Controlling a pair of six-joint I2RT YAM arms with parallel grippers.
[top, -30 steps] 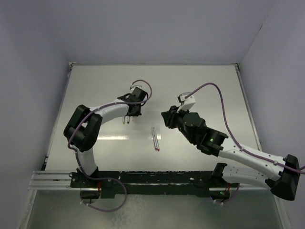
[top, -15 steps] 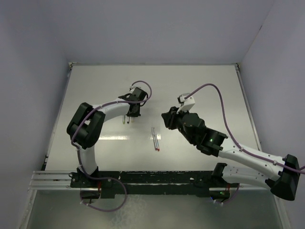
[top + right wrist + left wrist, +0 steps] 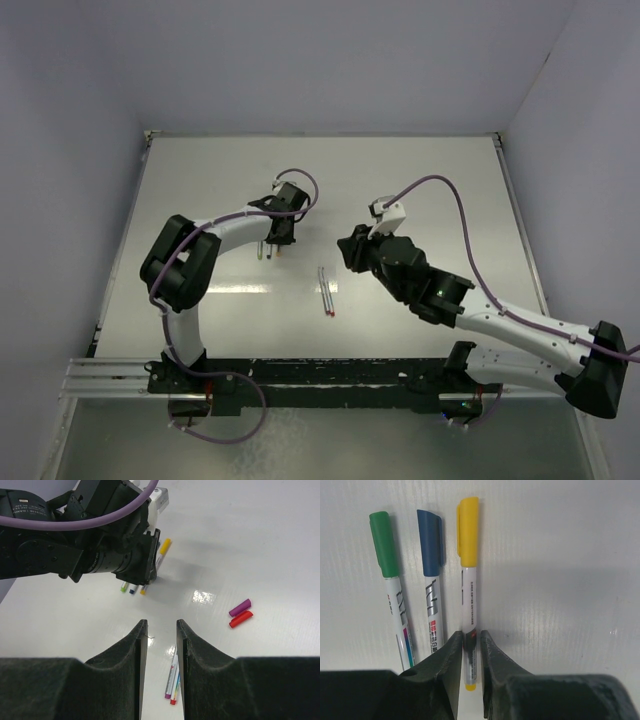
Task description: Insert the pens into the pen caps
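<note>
We see the yellow-capped white pen [image 3: 468, 580] lying on the worktop [image 3: 560, 580], just beside the blue pen [image 3: 432, 590]. The left hand [image 3: 470, 636] straddles its half-hidden barrel, and we cannot tell whether it grips. The right hand [image 3: 161, 622] stands apart and empty.

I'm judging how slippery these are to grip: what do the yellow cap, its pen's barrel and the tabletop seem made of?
Yellow cap: opaque plastic, smooth satin finish, moulded clip.
Pen barrel: likely white plastic, lightly glossy, with printed lettering.
Tabletop: white sheet with fine parallel ribbing and soft glare, perhaps corrugated plastic; unclear.
</note>
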